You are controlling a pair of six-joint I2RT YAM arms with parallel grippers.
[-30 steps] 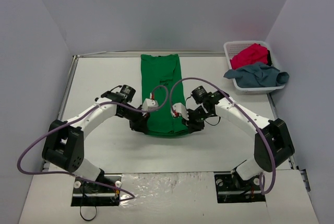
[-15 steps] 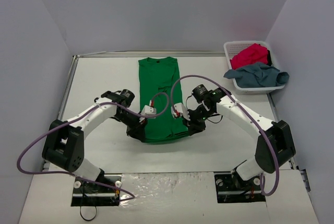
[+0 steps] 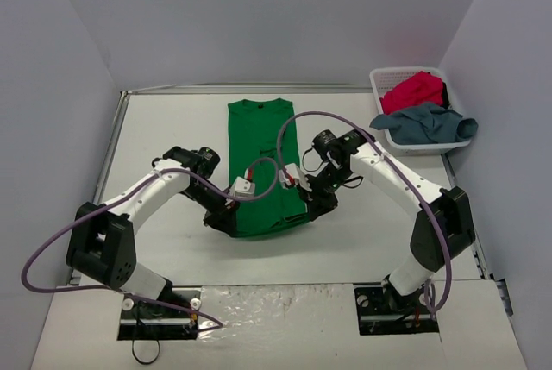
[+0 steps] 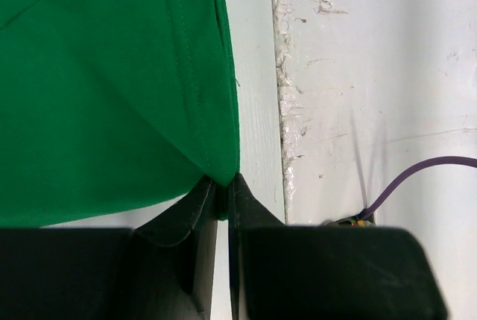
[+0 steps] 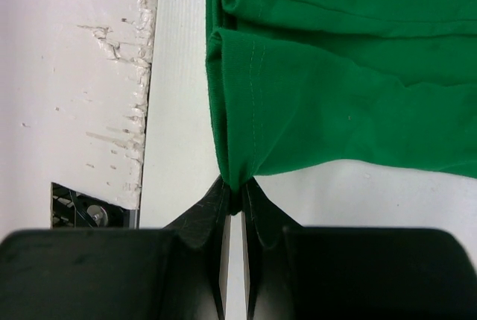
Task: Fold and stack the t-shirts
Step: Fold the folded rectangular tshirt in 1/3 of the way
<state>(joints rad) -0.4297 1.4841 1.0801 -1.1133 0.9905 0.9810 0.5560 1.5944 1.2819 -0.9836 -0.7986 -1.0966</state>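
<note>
Your left gripper was closed tight on a green t-shirt corner, cloth spreading ahead. Your right gripper pinched another corner likewise.

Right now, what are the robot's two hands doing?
Left gripper: shut on a corner of the green t-shirt.
Right gripper: shut on its other near corner.

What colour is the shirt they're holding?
The t-shirt is bright green, clearest in the left wrist view.

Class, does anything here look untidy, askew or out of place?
Yes: the grey-blue t-shirt hangs over the basket's near rim, and the red t-shirt lies crumpled inside. The green t-shirt, its near corners pinched in the left claw and right claw, lies fairly straight.
</note>
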